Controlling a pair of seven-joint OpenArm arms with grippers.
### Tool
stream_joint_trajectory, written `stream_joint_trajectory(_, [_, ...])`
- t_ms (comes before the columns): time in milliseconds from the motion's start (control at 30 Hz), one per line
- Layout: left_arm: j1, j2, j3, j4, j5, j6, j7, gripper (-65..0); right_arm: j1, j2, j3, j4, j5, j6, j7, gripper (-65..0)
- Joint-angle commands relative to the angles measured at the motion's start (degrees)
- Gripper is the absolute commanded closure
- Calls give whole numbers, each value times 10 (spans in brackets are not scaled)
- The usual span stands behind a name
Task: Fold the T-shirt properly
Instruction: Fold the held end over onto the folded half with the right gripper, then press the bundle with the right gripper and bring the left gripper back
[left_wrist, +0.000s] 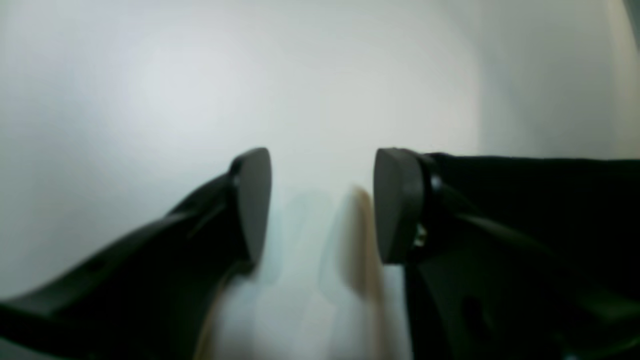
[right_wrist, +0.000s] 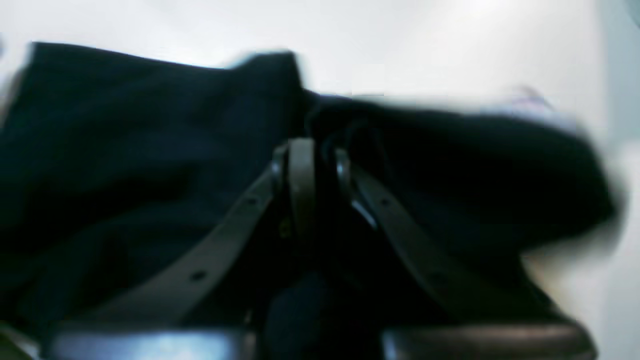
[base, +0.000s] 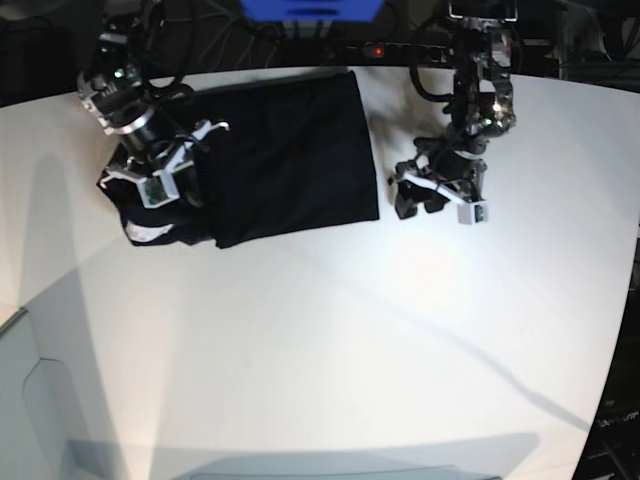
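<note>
Bare white surface (base: 330, 350) fills the lower part of the base view; nothing lies on it there.

T-shirt (base: 285, 155): upper left of the base view, on the surface, black. Its right portion lies as a flat, roughly rectangular panel with fairly straight edges. Its left end is bunched and lumpy.

Right gripper (base: 160, 170): at the bunched left end. In the right wrist view its fingers (right_wrist: 300, 170) are clenched on dark cloth, so it is grasping the T-shirt.

Left gripper (base: 438, 192): just beside the T-shirt's right edge, over bare surface. In the left wrist view its fingers (left_wrist: 252, 200) are released, nothing between them; black cloth shows at the right of that frame.

Progress, judged: partly folded. Flat panel suggests at least one fold is in. Left end still needs laying over and smoothing; final compact shape not reached.
</note>
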Motion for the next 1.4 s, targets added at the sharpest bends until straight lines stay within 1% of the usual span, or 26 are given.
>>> stream_joint_trajectory(0, [0,-2,4,-2,-1,2,12,-325,0,-1,-19,12,14,6,16,0])
stream_joint_trajectory(233, [-18,-2,37,-5,-1,2,13,-325,-3,2,-146,12,11,6,16,0])
stream_joint_trajectory(333, [-19,-2,38,-5,-1,2,13,-325,8,3,-193,10,10,6,12,0])
stream_joint_trajectory(433, [-19,-2,38,-5,-1,2,13,-325,16,18,-242,3,9,6,10,0])
stream_joint_trajectory(567, [-28,-2,39,-6,-1,2,13,-325,39,30,-297,-38,9,6,9,0])
stream_joint_trajectory(733, [-28,-2,34,-6,-1,2,13,-325,61,33,-321,-105,9,6,11,0])
stream_joint_trajectory(833, [-26,-4,32,4,-5,2,13,-325,70,34,-320,-114,9,6,15,0])
stream_joint_trajectory(900, [-18,-8,29,35,-7,2,14,-325,72,34,-320,-114,9,6,15,0])
stream_joint_trajectory(1100, [59,-3,-49,153,-8,2,14,-325,82,34,-320,-116,9,6,13,0])
stream_joint_trajectory(1200, [109,-2,-96,191,-8,2,14,-322,83,34,-320,-114,9,6,14,0])
stream_joint_trajectory(1233, [125,2,-103,198,-8,2,14,-304,83,34,-320,-114,9,6,15,0])
stream_joint_trajectory(1300, [153,20,-107,201,-8,2,14,-216,85,34,-320,-115,9,6,15,0])
stream_joint_trajectory(1367, [169,45,-108,198,-1,2,14,-74,94,34,-320,-115,9,6,10,0])
